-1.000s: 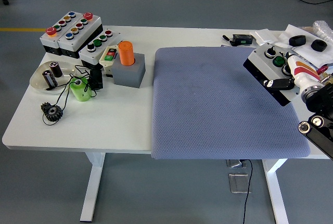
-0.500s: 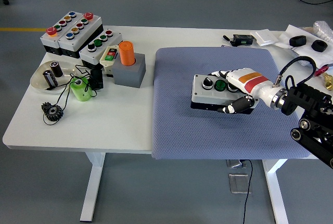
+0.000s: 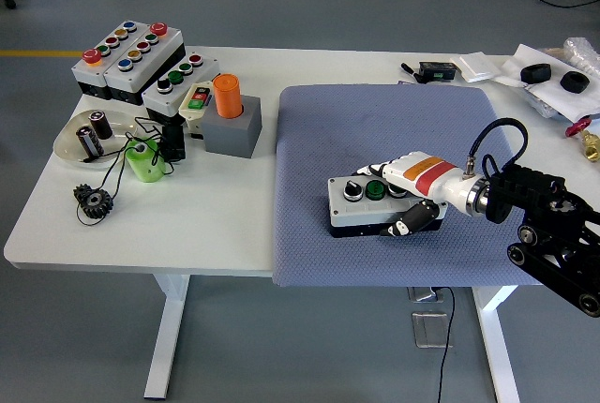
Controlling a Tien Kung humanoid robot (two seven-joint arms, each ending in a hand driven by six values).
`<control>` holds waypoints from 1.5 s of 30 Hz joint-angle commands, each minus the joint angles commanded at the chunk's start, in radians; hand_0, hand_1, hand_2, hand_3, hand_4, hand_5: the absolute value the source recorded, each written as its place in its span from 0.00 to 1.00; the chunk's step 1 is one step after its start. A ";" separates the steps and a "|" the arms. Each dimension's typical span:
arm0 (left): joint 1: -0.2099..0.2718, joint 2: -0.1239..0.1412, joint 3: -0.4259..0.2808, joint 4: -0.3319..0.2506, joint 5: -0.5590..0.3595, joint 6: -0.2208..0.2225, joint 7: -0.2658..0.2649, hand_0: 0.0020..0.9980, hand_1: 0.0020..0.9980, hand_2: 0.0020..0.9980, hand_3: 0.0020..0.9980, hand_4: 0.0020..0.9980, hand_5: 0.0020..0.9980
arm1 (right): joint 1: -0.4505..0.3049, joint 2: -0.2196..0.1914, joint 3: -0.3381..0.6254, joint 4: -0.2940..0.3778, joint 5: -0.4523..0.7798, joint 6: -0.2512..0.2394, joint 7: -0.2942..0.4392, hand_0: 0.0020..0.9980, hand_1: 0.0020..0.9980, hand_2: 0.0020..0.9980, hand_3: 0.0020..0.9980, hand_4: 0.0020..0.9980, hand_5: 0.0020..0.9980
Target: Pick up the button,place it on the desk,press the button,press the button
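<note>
Since a moment ago, your right hand (image 3: 412, 199) has carried the button box (image 3: 361, 206) down and toward the left, and the box now lies flat on the blue mat (image 3: 375, 131), close to the table's near edge. Before that, the box was tilted up in the air over by the right edge.

Look at how the hand sits. The white hand with its orange and red stripe lies across the right end of the box. The fingers (image 3: 389, 167) curl over the far side, and the thumb (image 3: 412, 220) presses the near side, so the hand is wrapped tight around the box. The black arm (image 3: 548, 230) comes in from the lower right corner and stretches out low over the mat, with a black cable looping up from the wrist.

You can see a black knob and a green button on top of the box, on the part the hand does not cover.

More button boxes (image 3: 127, 56) stand at the far left corner of the white table (image 3: 187, 225). An orange cylinder (image 3: 227, 96) stands in a grey block just beside them. Near the left edge are a clear dish (image 3: 70, 145), a green cup (image 3: 145, 161) and a small black gear (image 3: 94, 201).
</note>
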 joint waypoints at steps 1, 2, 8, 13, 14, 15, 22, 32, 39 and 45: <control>0.000 0.000 0.001 0.000 -0.001 0.000 0.000 0.65 0.70 0.70 0.52 0.31 1.00 | 0.001 -0.001 -0.002 0.000 -0.004 0.007 -0.004 0.43 0.40 0.49 0.61 0.71 0.22; 0.000 0.000 0.002 0.000 -0.002 0.000 -0.001 0.65 0.70 0.70 0.52 0.31 1.00 | 0.001 -0.002 -0.003 0.000 -0.006 0.014 -0.007 0.43 0.40 0.49 0.61 0.71 0.22; 0.001 0.000 0.005 0.000 -0.005 -0.001 -0.002 0.65 0.70 0.70 0.52 0.31 1.00 | -0.007 -0.019 -0.008 0.012 0.011 -0.007 -0.018 0.60 0.56 0.69 1.00 0.77 0.19; 0.003 0.000 0.015 0.000 -0.013 -0.001 -0.002 0.65 0.70 0.70 0.51 0.31 1.00 | -0.019 -0.039 0.003 0.035 0.052 -0.066 0.023 0.85 0.74 0.90 1.00 0.82 0.11; 0.004 0.000 0.026 0.000 -0.023 -0.001 -0.003 0.65 0.70 0.70 0.51 0.31 1.00 | -0.019 -0.042 0.004 0.041 0.059 -0.068 0.027 0.85 0.74 0.90 1.00 0.82 0.11; 0.004 0.000 0.030 0.000 -0.027 -0.001 -0.003 0.65 0.70 0.70 0.51 0.31 1.00 | -0.020 -0.043 0.004 0.043 0.062 -0.069 0.028 0.85 0.74 0.90 1.00 0.82 0.11; 0.006 0.000 0.052 0.000 -0.053 0.002 -0.011 0.65 0.70 0.71 0.52 0.31 1.00 | -0.026 -0.072 0.009 0.087 0.087 -0.053 0.026 0.91 0.84 0.95 1.00 0.85 0.07; 0.002 -0.001 0.038 0.000 -0.036 0.003 -0.008 0.65 0.70 0.71 0.52 0.31 1.00 | -0.129 -0.185 0.201 0.278 0.169 -0.073 0.010 0.91 0.85 0.95 1.00 0.85 0.08; 0.003 0.001 0.023 0.000 -0.020 0.002 -0.004 0.64 0.70 0.71 0.52 0.31 1.00 | -0.163 -0.275 0.302 0.424 0.261 -0.170 0.004 0.79 0.63 0.71 1.00 0.82 0.13; 0.008 -0.003 0.001 0.000 0.007 0.004 0.006 0.64 0.69 0.71 0.52 0.31 1.00 | -0.178 -0.288 0.255 0.432 0.329 -0.207 0.024 0.14 0.00 0.17 0.77 0.69 0.31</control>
